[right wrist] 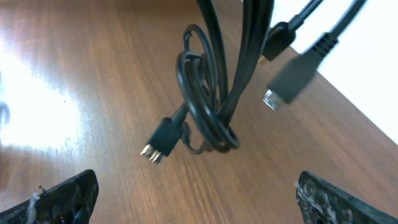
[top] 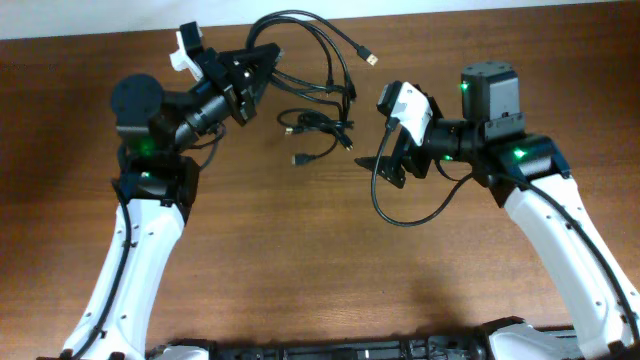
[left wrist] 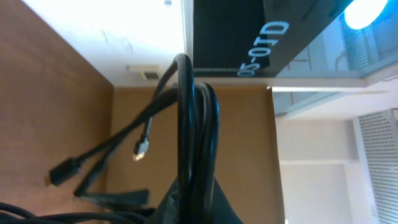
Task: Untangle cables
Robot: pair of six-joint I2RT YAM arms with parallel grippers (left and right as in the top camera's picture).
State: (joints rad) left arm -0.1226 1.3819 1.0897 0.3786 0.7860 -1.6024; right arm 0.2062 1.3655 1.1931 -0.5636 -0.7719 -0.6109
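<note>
Wide-spread, empty right gripper [right wrist: 199,196] high over brown wooden table [top: 300,260]; left gripper [top: 258,60] clenched on thin black plug-ended cables [top: 325,120], knotted bundle hanging from it in the air between both grippers; likely light, limp, slick, best pinched on loose loop beside knot.

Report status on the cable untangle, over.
Left gripper shut on the cables, one end raised. Right gripper open, empty, facing the knot. Cables tangled, plugs loose. Nothing seen blocking.
</note>
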